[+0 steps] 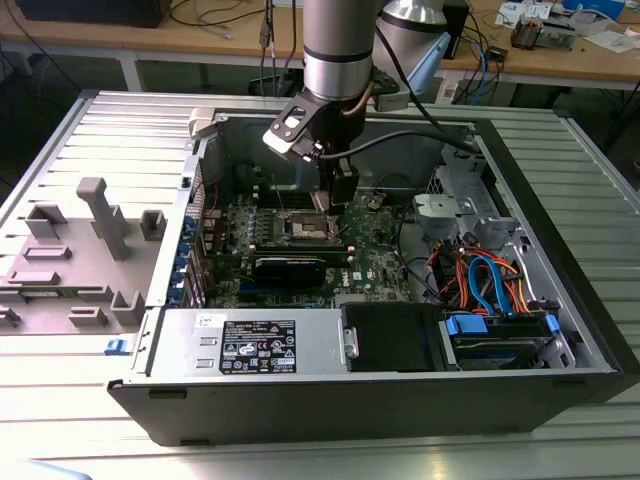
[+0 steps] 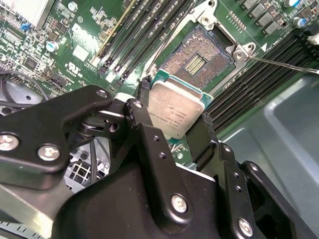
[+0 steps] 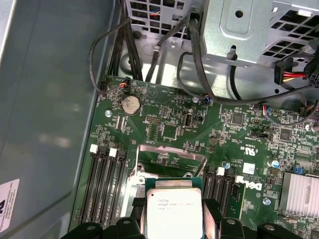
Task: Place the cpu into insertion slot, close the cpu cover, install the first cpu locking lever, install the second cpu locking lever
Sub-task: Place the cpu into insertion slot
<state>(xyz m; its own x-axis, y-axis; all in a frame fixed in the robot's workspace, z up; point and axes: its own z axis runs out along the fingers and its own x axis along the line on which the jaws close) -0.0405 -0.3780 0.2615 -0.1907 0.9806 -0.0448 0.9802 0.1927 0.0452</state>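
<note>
Computer case lies open with the arm reaching down inside, and no step of the task looks finished. Just beyond the fingertips of the hand, the insertion slot sits bare, its contact field exposed. The cpu cover is swung open past it. The hand is clamped on two opposite edges of the cpu, which hangs near the slot, seemingly not yet seated. Seating, cover and both levers remain.

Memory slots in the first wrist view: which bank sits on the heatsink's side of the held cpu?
The memory-slot bank between the cpu and the finned silver heatsink. The other bank runs along the grey case wall.
</note>
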